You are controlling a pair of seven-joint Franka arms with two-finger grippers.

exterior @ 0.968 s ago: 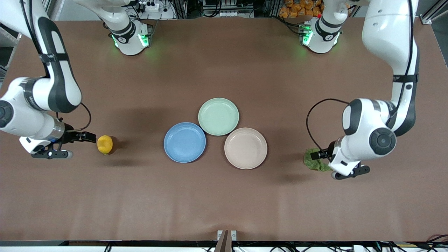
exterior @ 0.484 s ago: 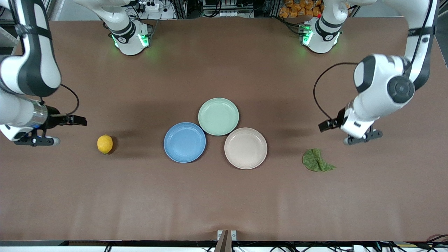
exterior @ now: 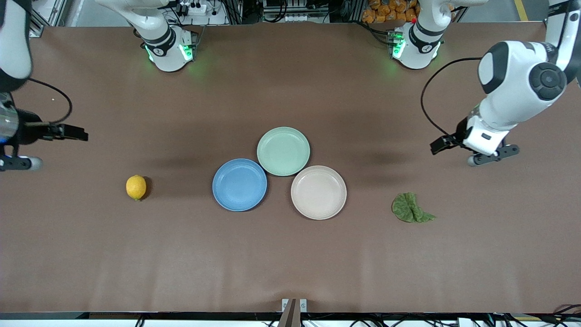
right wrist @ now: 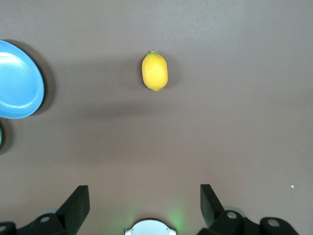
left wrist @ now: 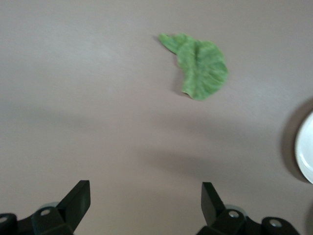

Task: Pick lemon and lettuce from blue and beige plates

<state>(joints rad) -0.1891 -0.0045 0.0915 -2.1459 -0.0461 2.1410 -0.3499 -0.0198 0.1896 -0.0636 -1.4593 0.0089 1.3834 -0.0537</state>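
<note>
The lemon (exterior: 136, 187) lies on the bare table toward the right arm's end, apart from the blue plate (exterior: 239, 185). It also shows in the right wrist view (right wrist: 154, 71). The lettuce (exterior: 411, 208) lies on the table toward the left arm's end, apart from the beige plate (exterior: 318, 192), and shows in the left wrist view (left wrist: 200, 65). Both plates hold nothing. My right gripper (exterior: 18, 162) is open and empty, raised over bare table (right wrist: 145, 196). My left gripper (exterior: 492, 156) is open and empty, raised over bare table (left wrist: 145, 191).
A mint-green plate (exterior: 283, 151) holding nothing touches the blue and beige plates, farther from the front camera. The blue plate's rim (right wrist: 17, 81) and the beige plate's rim (left wrist: 305, 152) show in the wrist views. The arm bases stand at the table's back edge.
Both grippers have risen and drawn away from the lemon and the lettuce toward the table's ends. The lemon and the lettuce stay on the table.
</note>
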